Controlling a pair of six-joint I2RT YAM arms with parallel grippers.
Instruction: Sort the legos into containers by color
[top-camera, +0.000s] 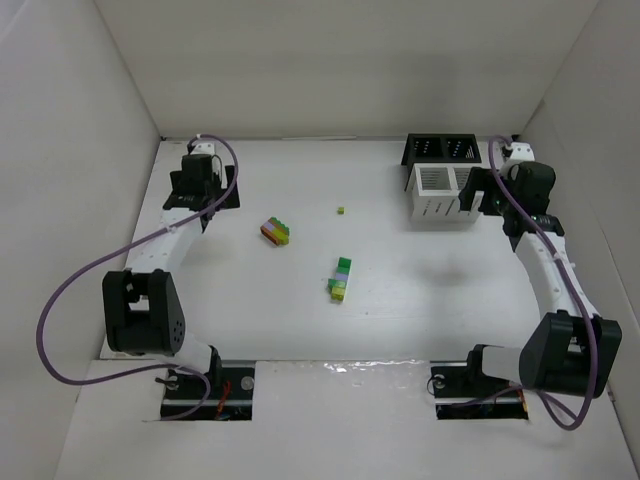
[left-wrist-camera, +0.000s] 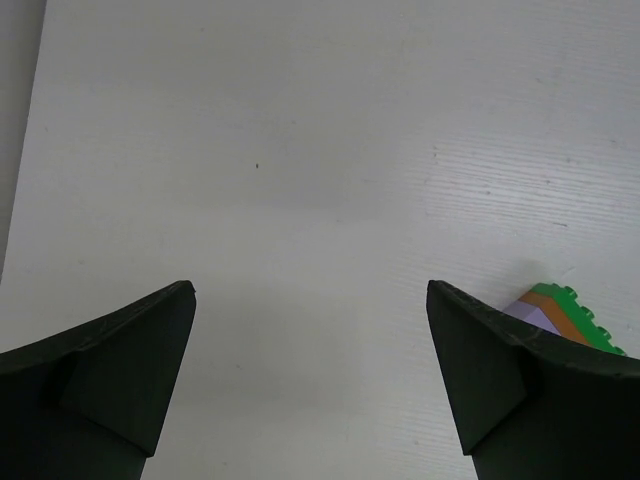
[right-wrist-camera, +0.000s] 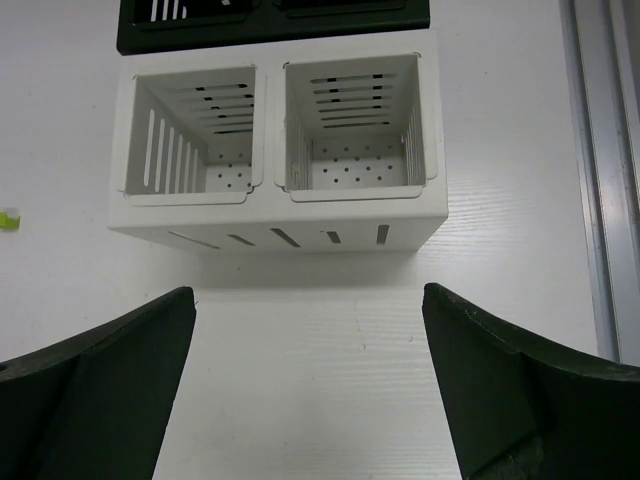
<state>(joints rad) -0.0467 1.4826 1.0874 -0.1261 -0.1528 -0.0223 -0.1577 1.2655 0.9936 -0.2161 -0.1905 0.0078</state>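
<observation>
So nothing's been sorted yet as far as I can tell: both compartments of the white pair (right-wrist-camera: 420, 215) look bare inside, and I can't see into the black pair (top-camera: 415, 152) behind it well enough to say. The left pincer (left-wrist-camera: 308, 300) hangs well above the table at the far left with its jaws spread wide and nothing in them. The right pincer (right-wrist-camera: 306, 300) is just as wide and empty, parked right in front of the white bins. The legos are all out on the tabletop (top-camera: 420, 290): a multicoloured stack (top-camera: 276, 231) just right of the left pincer, a green-and-lime stack (top-camera: 341, 279) nearer the middle, and a single lime brick (top-camera: 341, 210) on its own further back. If it were me, I'd start with the left arm on that multicoloured stack, since it's already peeking past the finger in the wrist view. Come down square over it and close on the long sides so it doesn't squirt out. The annoying bit is that the bricks are joined, so they'd probably need pulling apart with both arms before any colour goes anywhere. Nothing really blocks the path across to the bins. The purple cable (top-camera: 60, 300) loops well off to the side.
</observation>
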